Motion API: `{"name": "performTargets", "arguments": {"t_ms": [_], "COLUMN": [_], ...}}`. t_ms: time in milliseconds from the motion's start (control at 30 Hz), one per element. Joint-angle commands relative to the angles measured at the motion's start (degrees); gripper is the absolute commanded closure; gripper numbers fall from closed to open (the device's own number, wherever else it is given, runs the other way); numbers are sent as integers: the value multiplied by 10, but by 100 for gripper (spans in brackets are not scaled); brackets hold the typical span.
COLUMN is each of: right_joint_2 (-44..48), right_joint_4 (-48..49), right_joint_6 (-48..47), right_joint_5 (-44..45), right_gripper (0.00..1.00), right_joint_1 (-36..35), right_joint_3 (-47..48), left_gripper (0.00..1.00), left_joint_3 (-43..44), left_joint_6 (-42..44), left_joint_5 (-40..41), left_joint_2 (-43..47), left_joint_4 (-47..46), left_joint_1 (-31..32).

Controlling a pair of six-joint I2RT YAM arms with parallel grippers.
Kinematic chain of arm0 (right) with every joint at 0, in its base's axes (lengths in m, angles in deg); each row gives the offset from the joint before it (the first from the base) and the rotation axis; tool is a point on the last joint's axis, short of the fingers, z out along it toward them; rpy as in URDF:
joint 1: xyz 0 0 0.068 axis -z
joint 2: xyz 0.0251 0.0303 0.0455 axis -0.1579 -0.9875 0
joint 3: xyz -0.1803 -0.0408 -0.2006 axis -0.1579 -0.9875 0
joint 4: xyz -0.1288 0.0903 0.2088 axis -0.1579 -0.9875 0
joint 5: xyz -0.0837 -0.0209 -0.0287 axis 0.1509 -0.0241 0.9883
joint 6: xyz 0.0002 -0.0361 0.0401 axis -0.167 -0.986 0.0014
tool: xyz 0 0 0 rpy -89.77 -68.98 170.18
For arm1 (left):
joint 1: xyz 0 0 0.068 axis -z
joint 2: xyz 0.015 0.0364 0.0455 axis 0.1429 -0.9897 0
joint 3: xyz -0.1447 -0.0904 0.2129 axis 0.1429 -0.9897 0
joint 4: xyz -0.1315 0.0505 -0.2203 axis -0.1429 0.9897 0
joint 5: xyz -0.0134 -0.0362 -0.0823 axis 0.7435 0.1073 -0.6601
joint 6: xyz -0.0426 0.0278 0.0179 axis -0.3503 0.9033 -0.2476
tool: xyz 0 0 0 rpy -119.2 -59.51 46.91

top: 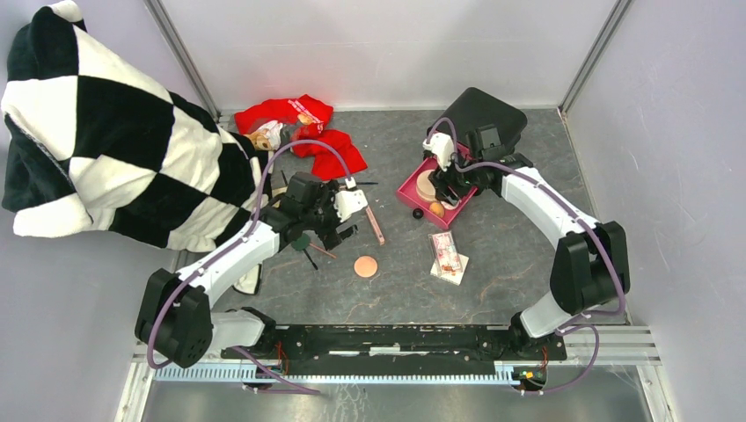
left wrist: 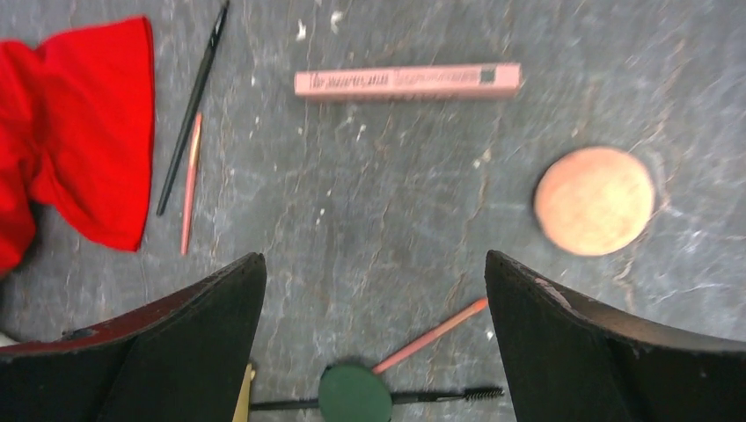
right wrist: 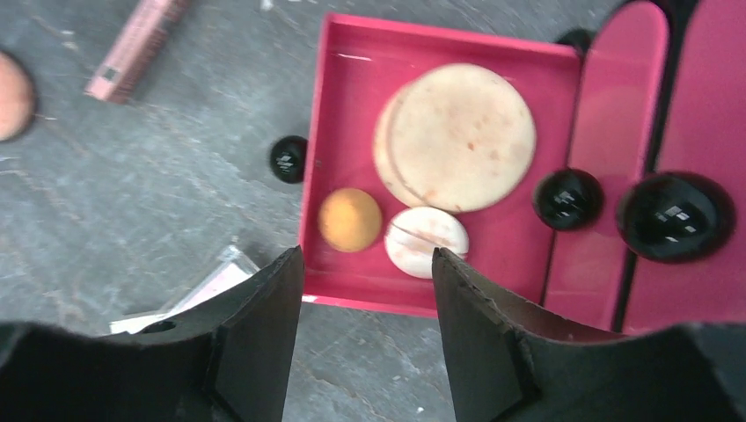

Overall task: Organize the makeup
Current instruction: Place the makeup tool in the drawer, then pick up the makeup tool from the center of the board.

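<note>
Pale walls (top: 378, 44) enclose a grey veined tabletop (top: 510, 264) scattered with makeup (top: 365, 265).

The left gripper (left wrist: 374, 259) faces down, fingers (left wrist: 167, 352) spread wide, holding nothing; the right gripper (right wrist: 366, 255) faces down, fingers (right wrist: 255, 343) parted, empty; the left arm (top: 230, 257) and the right arm (top: 541, 200) reach forward, elbows bent.

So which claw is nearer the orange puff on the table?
Left. The left claw hovers beside the puff; the right claw is over the pink drawer, farther away.
</note>
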Motion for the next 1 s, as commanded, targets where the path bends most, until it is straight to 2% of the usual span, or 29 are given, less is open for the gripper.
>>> {"name": "performTargets", "arguments": {"t_ms": [0,167,200,233,300,500,733,967], "right_joint_2": [34,48,47,43,38,38,32,33], "right_joint_4": [13,22,24,29,30,45,50,54], "right_joint_6": [6,-28,-32,-37,-39,-46,-51,-57], "right_joint_5": [-83,-126,-127,-123,-118,-85,-68,-55], "right_gripper": [38,37,37,38,38,40,41,41], "right_joint_1": [-19,-49,-54,-61,-62,-63,-63,-61], "right_joint_3": [-23,-57,-61,-66,-65,-83,-88,-93], "left_gripper": [0,0,0,0,1,4,15,24], "left_joint_3": [-4,-21,-24,-26,-26,-12,1,-5], "left_joint_6": [61,78,78,70,66,56,57,38], "left_joint_5": [77,51,35,-25,-78,-158,-155,-121], "left_joint_2": [-14,-17,-17,-19,-24,-66,-128,-154], "left_joint_4": [49,66,67,67,67,56,26,-14], "left_joint_1": [-9,-10,-10,-9,-6,23,65,79]}}
